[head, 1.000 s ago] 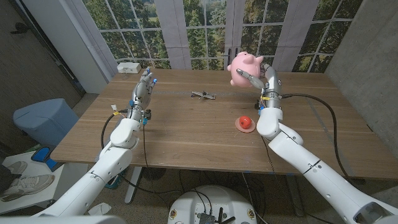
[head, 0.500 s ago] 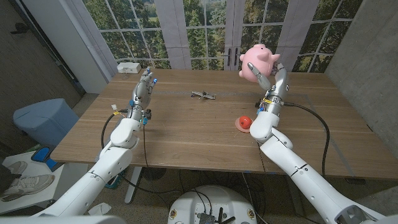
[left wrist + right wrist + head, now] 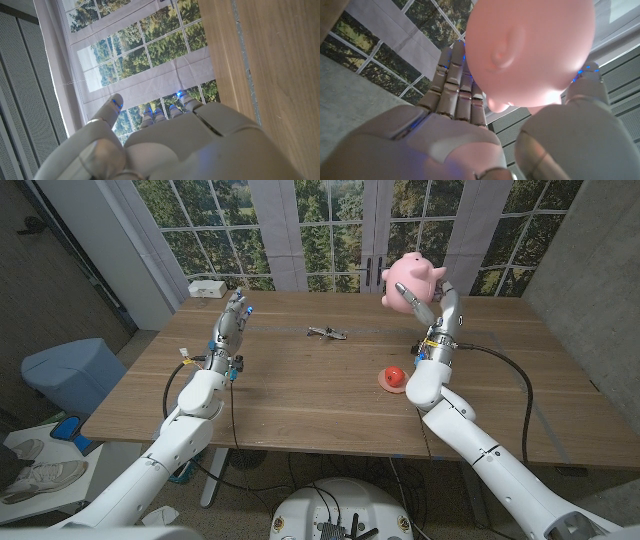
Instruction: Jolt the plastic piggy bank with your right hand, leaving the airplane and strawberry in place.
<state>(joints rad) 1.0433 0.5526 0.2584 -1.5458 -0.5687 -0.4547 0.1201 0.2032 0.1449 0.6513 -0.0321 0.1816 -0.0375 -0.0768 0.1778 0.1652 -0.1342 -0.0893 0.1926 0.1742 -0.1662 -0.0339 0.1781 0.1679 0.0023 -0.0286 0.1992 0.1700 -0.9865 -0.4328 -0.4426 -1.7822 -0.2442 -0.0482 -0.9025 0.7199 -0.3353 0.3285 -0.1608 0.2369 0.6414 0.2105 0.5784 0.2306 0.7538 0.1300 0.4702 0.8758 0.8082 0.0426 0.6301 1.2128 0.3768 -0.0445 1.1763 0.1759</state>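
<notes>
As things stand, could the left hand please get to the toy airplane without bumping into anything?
Probably yes: the left hand holds nothing, and only bare table lies between it and the airplane.

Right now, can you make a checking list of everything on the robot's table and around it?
Surface: wooden table, bare wood over most of it.
Job's things: pink piggy bank lifted above the table; small airplane lying near the far middle; red strawberry on the table by the right arm.
Clutter: white box at the far left corner.
Hands: right hand holds the piggy bank; left hand holds nothing, fingers straight.
Cables: black cable loops across the table by the right arm.
Surroundings: curtain printed with windows and trees; blue bin on the floor.
</notes>
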